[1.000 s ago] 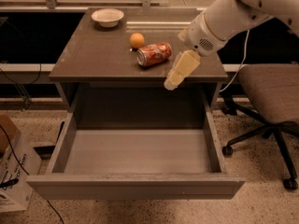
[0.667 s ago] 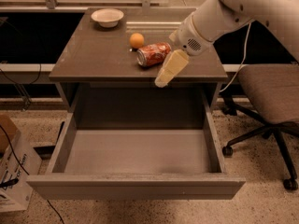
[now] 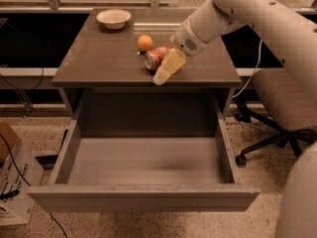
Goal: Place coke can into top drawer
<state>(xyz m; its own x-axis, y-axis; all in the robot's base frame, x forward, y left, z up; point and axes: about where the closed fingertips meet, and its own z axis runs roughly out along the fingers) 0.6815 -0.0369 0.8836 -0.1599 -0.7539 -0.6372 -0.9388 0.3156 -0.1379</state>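
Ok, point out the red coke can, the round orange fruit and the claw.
Red-orange aluminium coke can [image 3: 157, 56], camera view: on its red side.
Round orange fruit [image 3: 144, 42], camera view: on its middle.
Pale claw [image 3: 162, 75], camera view: near its tip, right beside the can.

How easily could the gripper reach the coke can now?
Probably yes, easily: the gripper is right at the coke can lying on the cabinet top, with nothing between them; the orange sits on its far side.

White arm [image 3: 257, 19], cream gripper [image 3: 166, 69] at tip
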